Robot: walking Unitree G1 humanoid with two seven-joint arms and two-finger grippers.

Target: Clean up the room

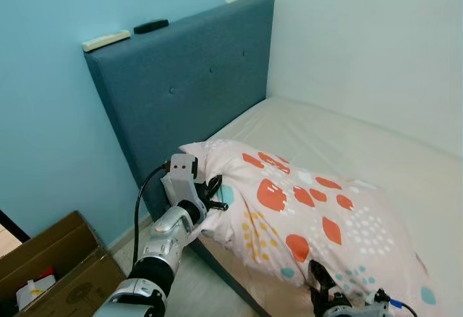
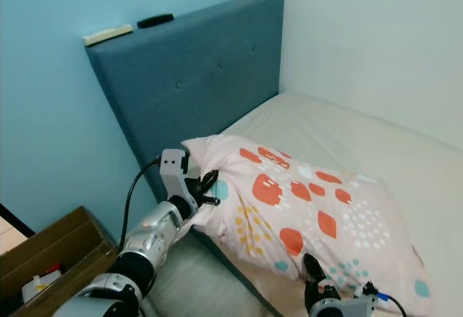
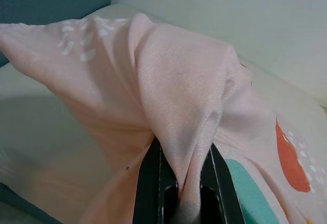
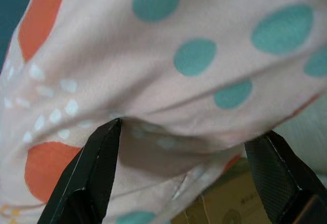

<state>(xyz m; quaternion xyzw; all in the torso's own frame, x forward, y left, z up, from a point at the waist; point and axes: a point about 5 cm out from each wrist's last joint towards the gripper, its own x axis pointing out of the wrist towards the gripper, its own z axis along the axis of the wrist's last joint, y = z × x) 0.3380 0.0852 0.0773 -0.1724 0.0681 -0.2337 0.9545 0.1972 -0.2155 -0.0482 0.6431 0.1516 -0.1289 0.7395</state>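
A pink pillow (image 1: 311,216) with orange and teal spots lies across the near side of the bed's bare mattress (image 1: 347,140). My left gripper (image 1: 214,194) is at the pillow's corner nearest the headboard, shut on a fold of its cover (image 3: 186,147). My right gripper (image 1: 318,277) is at the pillow's near edge with its fingers (image 4: 92,175) spread wide, the spotted cover (image 4: 204,75) bulging between them.
A blue-grey headboard (image 1: 188,78) stands against the blue wall, with a white remote (image 1: 105,40) and a black remote (image 1: 150,25) on its top edge. An open cardboard box (image 1: 51,266) holding small items sits on the floor to the left.
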